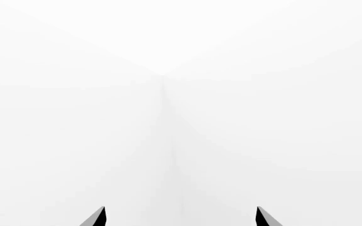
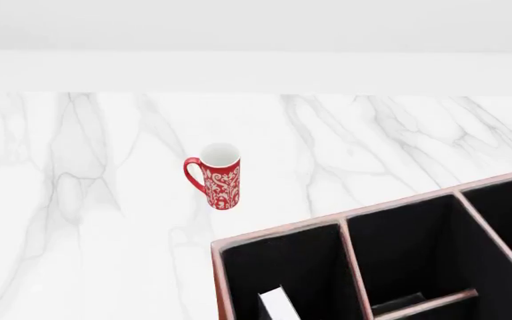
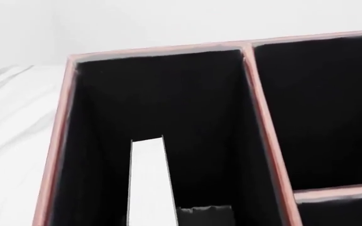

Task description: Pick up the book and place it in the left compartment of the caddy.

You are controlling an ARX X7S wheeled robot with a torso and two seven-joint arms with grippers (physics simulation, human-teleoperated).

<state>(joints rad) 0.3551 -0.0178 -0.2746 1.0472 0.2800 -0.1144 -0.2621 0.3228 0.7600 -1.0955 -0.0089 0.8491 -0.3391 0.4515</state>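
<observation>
Marble table (image 2: 105, 200) fills most of the head view, white with grey veins, a plain pale wall behind. Caddy (image 2: 345, 220) sits at the near right of that view, reddish-brown rim, black lining, dividers marking off several bays. Left compartment (image 2: 283, 273) is the long bay with no crossbar; the neighbouring bay (image 2: 407, 260) has a crossbar (image 2: 425, 303) low across it. Book (image 3: 148, 183) stands inside the left compartment, white page edges up, black covers lost against the lining; the right wrist view looks at it from a slant, and it seems to stand slightly off vertical, closer to the outer wall than to the divider. A grey patch (image 3: 205, 215) shows just beside it at the frame edge; cannot say what it is. Red patterned mug (image 2: 216, 177) stands upright on the table, well apart from the caddy, not involved. Left gripper (image 1: 181, 217) points at blank white, its two dark fingertips (image 1: 96, 217) spread wide with nothing between them. Right gripper's fingers do not show in any view, so cannot tell whether it is parted or closed, or whether it has let go. Judgement: placing step is at or near its end, book already in the correct bay. Next move likely calls for confirming release and lifting the right arm straight up clear of the rim without dragging the book or nudging the divider.
</observation>
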